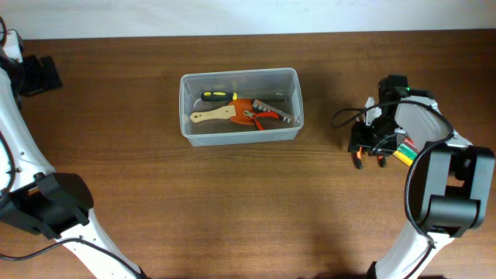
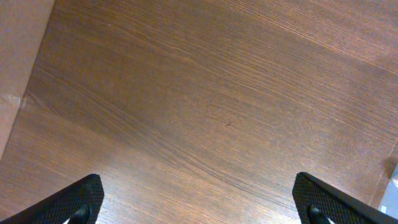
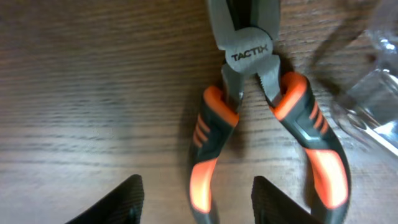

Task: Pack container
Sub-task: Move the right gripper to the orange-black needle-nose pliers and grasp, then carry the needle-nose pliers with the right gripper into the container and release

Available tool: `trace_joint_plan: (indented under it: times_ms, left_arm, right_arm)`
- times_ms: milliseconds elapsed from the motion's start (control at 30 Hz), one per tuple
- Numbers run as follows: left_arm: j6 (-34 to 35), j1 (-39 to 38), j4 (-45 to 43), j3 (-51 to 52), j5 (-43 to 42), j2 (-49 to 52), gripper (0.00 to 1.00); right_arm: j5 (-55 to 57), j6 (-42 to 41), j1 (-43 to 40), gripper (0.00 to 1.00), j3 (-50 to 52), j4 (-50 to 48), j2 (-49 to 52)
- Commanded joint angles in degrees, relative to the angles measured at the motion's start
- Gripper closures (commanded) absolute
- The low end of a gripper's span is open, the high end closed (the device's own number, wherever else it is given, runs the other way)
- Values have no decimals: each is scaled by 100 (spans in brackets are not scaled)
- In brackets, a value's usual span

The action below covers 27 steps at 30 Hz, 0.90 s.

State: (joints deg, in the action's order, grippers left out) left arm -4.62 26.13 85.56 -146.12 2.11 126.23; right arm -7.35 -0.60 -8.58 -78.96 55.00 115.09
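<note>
The clear plastic container stands at the table's middle and holds several hand tools: a yellow-and-black screwdriver, a wooden-handled tool and red-handled pliers. Orange-and-black pliers lie flat on the table at the right, and their handle ends show in the overhead view. My right gripper is open and low over them, its fingers on either side of the left handle, not closed on it; it also shows in the overhead view. My left gripper is open and empty over bare wood at the far left.
A tool with yellow, green and red stripes lies just right of the right gripper. A clear plastic object lies right of the pliers. A pale strip borders the wood at the left gripper's left.
</note>
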Motion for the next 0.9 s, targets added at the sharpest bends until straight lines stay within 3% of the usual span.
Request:
trace_joint_plan:
  times_ms: [0, 233, 300, 367, 633, 867]
  left_arm:
    - [96, 20, 4, 4, -37, 46, 1]
    - [96, 20, 4, 4, -39, 46, 1]
    - [96, 20, 4, 4, -37, 46, 1]
    - [96, 20, 4, 4, -39, 46, 1]
    - [96, 20, 4, 4, -37, 46, 1]
    - [96, 20, 4, 4, -37, 46, 1]
  right_arm:
    - [96, -214, 42, 50, 164, -160, 142]
    - [48, -334, 63, 65, 227, -372, 350]
    - [46, -334, 83, 86, 227, -396, 380]
    - [48, -332, 116, 96, 227, -402, 380]
    - [50, -330, 144, 96, -120, 223, 216]
    - [46, -299, 282, 96, -1263, 1003, -903]
